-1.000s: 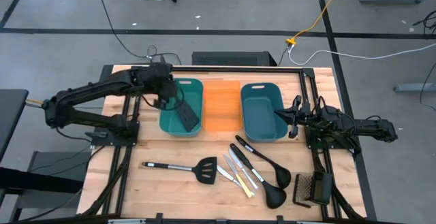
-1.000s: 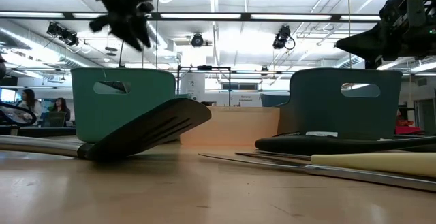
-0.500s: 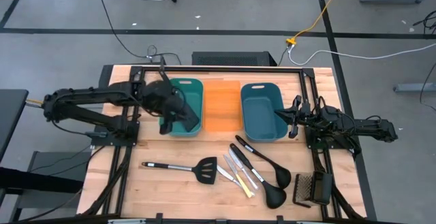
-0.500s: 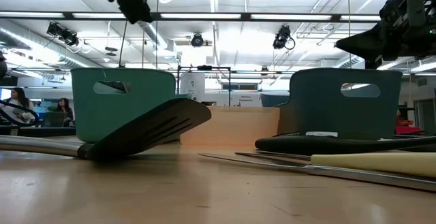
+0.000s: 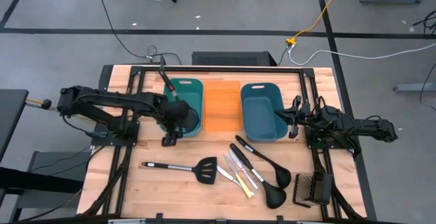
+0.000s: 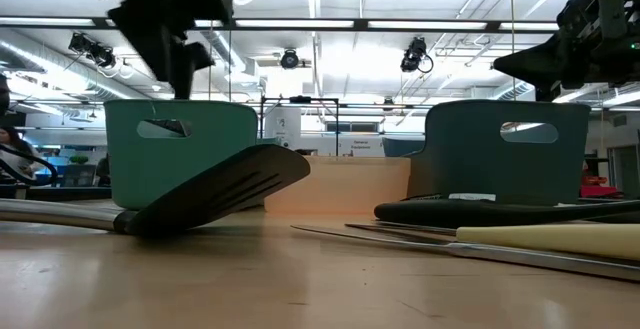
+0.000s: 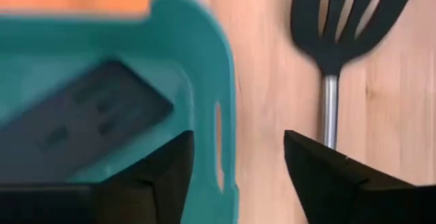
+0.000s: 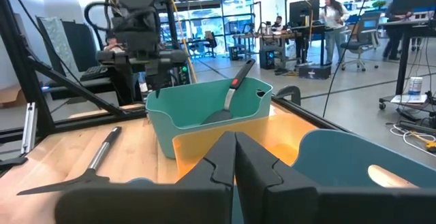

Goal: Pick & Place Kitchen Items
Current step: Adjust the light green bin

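Since the earlier frames the left gripper (image 5: pixel 170 137) has swung from over the teal tub (image 5: pixel 193 84) to just past its near rim, leaving 1 black spatula (image 5: pixel 180 109) standing in that tub, handle leaning on the far wall. Its fingers (image 7: pixel 327 183) now stand wide apart and hold nothing.

The second spatula (image 5: pixel 182 167) lies on the table near of the gripper and slightly right, its long axis running left-right with the slotted head toward the right. The left arm is much the nearer; the right gripper (image 5: pixel 293 117) waits pinched together and empty over the blue tub (image 5: pixel 243 99).

2 ladles (image 5: pixel 267 171) and the small knives (image 5: pixel 238 173) lie farther right. Nothing lies between gripper and handle; only the teal tub's near wall is close behind.
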`<state>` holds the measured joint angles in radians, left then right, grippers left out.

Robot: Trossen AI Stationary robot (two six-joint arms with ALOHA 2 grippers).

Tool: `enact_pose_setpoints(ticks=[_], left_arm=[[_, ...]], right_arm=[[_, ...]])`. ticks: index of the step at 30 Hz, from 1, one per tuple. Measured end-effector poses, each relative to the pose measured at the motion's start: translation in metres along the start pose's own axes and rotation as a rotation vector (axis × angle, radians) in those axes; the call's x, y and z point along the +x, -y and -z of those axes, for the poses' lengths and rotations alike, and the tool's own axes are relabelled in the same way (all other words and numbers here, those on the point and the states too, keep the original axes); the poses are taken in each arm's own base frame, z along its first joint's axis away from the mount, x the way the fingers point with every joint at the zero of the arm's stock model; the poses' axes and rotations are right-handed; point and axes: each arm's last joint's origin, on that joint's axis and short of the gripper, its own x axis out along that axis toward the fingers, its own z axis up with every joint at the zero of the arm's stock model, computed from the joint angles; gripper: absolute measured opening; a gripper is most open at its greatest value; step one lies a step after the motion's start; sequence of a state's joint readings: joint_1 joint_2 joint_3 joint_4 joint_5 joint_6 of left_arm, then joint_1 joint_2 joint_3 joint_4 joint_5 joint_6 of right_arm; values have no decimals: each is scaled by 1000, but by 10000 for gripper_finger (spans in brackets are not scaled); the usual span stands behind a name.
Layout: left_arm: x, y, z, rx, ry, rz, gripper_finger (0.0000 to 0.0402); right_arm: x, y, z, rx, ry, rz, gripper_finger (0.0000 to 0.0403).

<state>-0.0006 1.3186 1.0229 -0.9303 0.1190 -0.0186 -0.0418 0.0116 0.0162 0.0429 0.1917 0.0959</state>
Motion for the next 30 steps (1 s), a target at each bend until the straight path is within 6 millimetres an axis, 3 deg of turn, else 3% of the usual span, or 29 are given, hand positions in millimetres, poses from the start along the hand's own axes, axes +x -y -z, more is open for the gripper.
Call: enact_pose_setpoints(ticks=[6, 15, 20, 28, 30], left_arm=[[24, 0, -6, 23, -81, -120, 247], [63, -4, -14, 37, -177, -121, 204], [74, -8, -14, 3, -216, -130, 151], [75, -20, -17, -41, -195, -141, 19], [74, -25, -17, -49, -194, -144, 10]], right_arm=[[0, 0, 0, 0, 0, 0, 11], [0, 0, 0, 0, -1, 1, 11], [0, 0, 0, 0, -1, 1, 11], [0, 0, 0, 0, -1, 2, 11], [0, 0, 0, 0, -1, 2, 11]])
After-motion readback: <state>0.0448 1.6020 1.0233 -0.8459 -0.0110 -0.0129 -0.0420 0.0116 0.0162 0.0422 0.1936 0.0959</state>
